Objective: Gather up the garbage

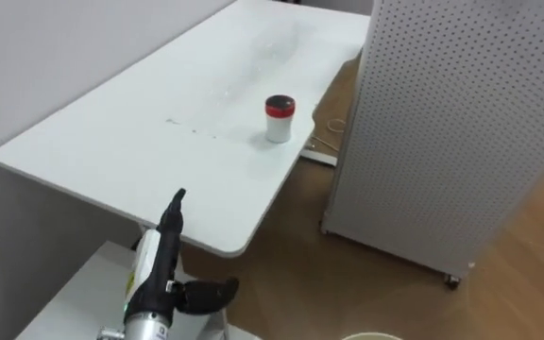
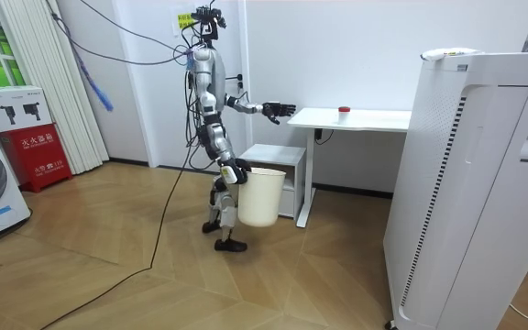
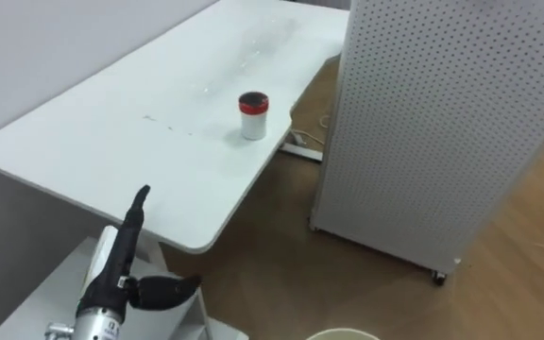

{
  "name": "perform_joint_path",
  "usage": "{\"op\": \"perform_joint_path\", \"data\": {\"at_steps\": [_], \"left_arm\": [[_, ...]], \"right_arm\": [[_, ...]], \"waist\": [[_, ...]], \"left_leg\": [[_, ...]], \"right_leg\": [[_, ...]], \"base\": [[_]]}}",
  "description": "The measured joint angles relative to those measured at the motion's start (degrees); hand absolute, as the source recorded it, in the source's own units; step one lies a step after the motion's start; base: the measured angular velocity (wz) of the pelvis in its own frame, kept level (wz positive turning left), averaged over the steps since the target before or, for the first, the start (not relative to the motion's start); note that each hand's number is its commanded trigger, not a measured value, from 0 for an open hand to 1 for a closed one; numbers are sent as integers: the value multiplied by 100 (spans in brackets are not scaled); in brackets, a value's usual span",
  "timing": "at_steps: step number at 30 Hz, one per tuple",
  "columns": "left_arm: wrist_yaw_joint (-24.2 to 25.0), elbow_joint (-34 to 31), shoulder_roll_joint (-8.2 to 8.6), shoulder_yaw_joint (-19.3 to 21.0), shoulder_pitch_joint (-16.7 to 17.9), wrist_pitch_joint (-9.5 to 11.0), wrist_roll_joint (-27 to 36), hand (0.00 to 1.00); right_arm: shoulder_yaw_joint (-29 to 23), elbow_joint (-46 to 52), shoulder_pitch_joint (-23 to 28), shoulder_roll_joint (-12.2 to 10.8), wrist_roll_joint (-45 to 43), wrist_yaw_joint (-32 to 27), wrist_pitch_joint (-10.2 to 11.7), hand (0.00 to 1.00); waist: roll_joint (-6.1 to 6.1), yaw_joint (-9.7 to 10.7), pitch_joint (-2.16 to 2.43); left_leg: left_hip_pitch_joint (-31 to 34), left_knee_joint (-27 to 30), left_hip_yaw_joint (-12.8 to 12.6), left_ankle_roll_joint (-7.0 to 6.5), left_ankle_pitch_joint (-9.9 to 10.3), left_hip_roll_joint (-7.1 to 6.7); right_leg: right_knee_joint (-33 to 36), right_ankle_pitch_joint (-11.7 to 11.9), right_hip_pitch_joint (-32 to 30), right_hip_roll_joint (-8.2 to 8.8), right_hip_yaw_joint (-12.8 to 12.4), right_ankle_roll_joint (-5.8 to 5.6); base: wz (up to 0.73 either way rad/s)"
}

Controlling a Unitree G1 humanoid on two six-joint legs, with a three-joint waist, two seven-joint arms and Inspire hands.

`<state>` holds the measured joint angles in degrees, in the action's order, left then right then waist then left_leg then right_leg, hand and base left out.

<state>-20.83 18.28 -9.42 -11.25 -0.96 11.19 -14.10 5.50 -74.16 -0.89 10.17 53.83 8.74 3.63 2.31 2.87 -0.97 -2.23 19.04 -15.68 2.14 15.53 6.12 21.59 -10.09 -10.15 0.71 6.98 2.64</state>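
Wood floor, white wall. A tall white perforated cabinet stands just right of a white desk; the desk top is bare except for one cup. The robot stands at the desk's near end. A white bucket hangs by its right hand, low at its side; that hand's grip cannot be told. Its left hand is raised short of the desk edge, fingers straight and together pointing at the desk, thumb out sideways, holding nothing. The small white cup sits near the desk's right edge, upright, long axis vertical, red lid up.
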Motion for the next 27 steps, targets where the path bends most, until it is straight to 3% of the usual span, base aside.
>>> {"op": "perform_joint_path", "data": {"at_steps": [1, 3, 5, 7, 14, 17, 19, 20, 22, 23, 24, 25, 26, 27], "left_arm": [[0, -37, -6, 134, 136, 20, 26, 0], [-19, -40, -5, 210, 234, 22, 108, 0], [-82, -92, -14, 209, 245, 34, 110, 0], [-240, -139, -49, 208, 249, 132, 149, 0], [-498, -135, -67, 201, 271, 183, 441, 0], [-649, -134, -69, 207, 333, 183, 442, 0], [-660, -112, -87, 225, 401, 183, 470, 0], [-653, -77, -84, 231, 398, 183, 471, 0], [-613, 29, -79, 231, 409, 193, 508, 0], [-603, 67, -73, 230, 409, 207, 513, 0], [-575, 140, -67, 232, 407, 220, 516, 0], [-531, 146, -38, 227, 385, 241, 550, 0], [-505, 147, -23, 215, 354, 272, 571, 0], [-485, 160, 11, 200, 339, 364, 623, 0]], "right_arm": [[1, 37, 7, -29, -97, -19, 1, 100], [4, 42, 69, -38, -126, -53, 8, 100], [2, 43, 102, -23, -79, -78, 19, 100], [0, 46, 103, -21, -79, -185, 21, 100], [1, 74, 107, -27, -223, -177, 69, 100], [6, 118, 107, -34, -226, -167, 58, 100], [55, 195, 119, -65, -251, -155, 56, 100], [55, 200, 120, -67, -288, -144, 56, 100], [57, 249, 140, -61, -456, -131, 58, 100], [57, 273, 141, -55, -478, -148, 61, 100], [97, 287, 153, -58, -494, -177, 66, 100], [118, 295, 185, -57, -491, -191, 72, 100], [117, 295, 194, -57, -490, -209, 74, 100], [116, 294, 199, -55, -454, -258, 73, 100]], "waist": [[-3, -10, -4], [8, 13, -4], [-13, 13, 4], [-42, -4, 20], [-67, 10, 33], [-69, -58, 37], [-59, -173, 33], [-57, -164, 31], [-69, -178, -1], [-102, -184, -17], [-103, -164, -60], [-108, -143, -47], [-108, -127, -51], [-88, -123, -60]], "left_leg": [[-36, 46, 372, 0, 10, -22], [-24, 135, 807, 4, 22, -76], [-47, 17, 946, 0, 26, -109], [-151, -195, 957, 5, 22, -115], [-356, -524, 855, 15, 15, -151], [-379, -505, 767, 28, 22, -137], [-276, -112, 780, 136, 93, -54], [-186, 123, 790, 177, 121, -25], [310, 1509, 813, 183, 136, 120], [463, 1908, 865, 174, 109, 178], [744, 2617, 1054, 126, -23, 239], [1053, 2968, 1292, 98, -6, 179], [1245, 3046, 1337, 54, 31, 130], [1612, 3049, 1335, -34, 84, -3]], "right_leg": [[0, 36, 47, -54, -193, 47], [10, 40, 95, -144, -379, 64], [6, 43, 65, -207, -504, 59], [1, 68, -7, -287, -539, 49], [-2, 96, -23, -279, -528, 3], [29, 110, -74, -260, -332, 19], [17, 145, -58, -251, 29, 151], [33, 125, -34, -243, 69, 183], [211, -46, 59, -225, 44, 310], [290, -127, 83, -267, 33, 341], [473, -298, 124, -363, -61, 399], [619, -443, 129, -442, -138, 448], [658, -492, 124, -496, -212, 446], [732, -548, 119, -510, -275, 468]], "base": [[-99], [-46], [-23], [-18], [-10], [-22], [-40], [-18], [-15], [-15], [7], [20], [33], [14]]}}
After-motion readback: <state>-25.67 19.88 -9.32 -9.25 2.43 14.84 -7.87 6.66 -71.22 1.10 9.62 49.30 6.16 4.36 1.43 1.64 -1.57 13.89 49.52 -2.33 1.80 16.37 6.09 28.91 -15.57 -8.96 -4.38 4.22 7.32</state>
